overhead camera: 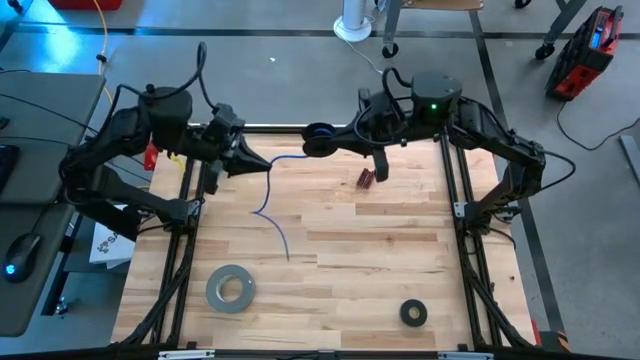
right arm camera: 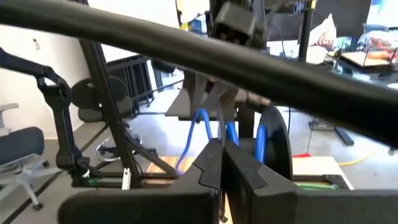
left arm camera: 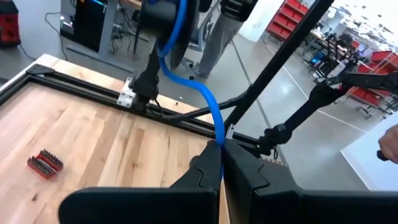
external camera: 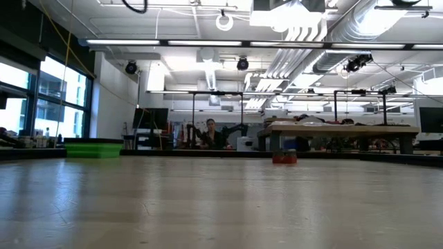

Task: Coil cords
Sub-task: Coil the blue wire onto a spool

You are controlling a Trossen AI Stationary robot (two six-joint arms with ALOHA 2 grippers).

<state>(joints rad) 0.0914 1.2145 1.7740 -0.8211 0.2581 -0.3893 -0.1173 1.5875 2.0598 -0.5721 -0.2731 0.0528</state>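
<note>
The blue cord is pinched tight in the left gripper and its spool is held in the right gripper, high near the far edge of the table. Its loose end hangs in the air above the wood. The cord looks thin, light and floppy, so it is best held close to the coil.

The wooden table carries a grey tape roll well in front of the left gripper, a black tape ring, and a red bit holder just below the right gripper. The blue cable hangs above it.
</note>
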